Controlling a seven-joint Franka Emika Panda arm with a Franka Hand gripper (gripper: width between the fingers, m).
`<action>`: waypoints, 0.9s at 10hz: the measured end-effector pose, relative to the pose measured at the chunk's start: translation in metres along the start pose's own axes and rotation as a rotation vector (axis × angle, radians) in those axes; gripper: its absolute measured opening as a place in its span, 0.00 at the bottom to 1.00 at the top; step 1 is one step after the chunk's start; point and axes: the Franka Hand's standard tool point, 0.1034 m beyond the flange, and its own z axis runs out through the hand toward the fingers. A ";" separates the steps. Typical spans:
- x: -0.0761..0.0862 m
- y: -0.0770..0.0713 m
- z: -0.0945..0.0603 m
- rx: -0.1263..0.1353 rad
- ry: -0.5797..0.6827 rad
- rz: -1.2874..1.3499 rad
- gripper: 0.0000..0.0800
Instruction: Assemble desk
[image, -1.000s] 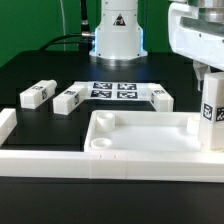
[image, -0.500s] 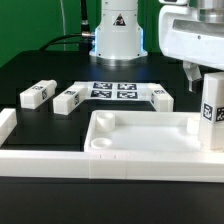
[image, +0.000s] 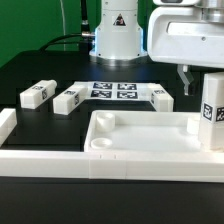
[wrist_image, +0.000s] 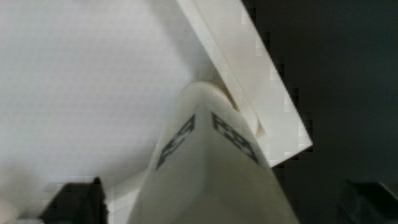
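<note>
At the tabletop's (image: 140, 140) corner on the exterior view's right, the upright leg (image: 212, 112) stood on its own, free of the gripper (image: 197, 74).

What changed: over the last second the gripper turned and opened wider in place. It stayed hanging above and slightly beside the leg. The leg didn't tip or shift as the gripper turned.

Gripper state: jaws spread wide, nothing held. In the wrist view we saw dark fingertips (wrist_image: 79, 200) either side of the leg's near end, with no contact that we could make out.

Our read: leg one was placed and released. We couldn't tell from these views whether it was fully seated, since the rim hid the joint.

Still to do: first loose leg (image: 37, 94), second loose leg (image: 70, 98) and third loose leg (image: 162, 97) lay flat on the black table (image: 40, 70), well apart from the tabletop and either side of the marker board (image: 113, 90). The third was nearest the gripper, so it looked like the likely next pick.
</note>
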 end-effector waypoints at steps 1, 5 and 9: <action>-0.001 -0.001 -0.001 -0.004 0.003 -0.077 0.81; -0.005 -0.003 -0.001 -0.016 0.008 -0.420 0.81; 0.000 0.003 -0.002 -0.025 0.008 -0.698 0.81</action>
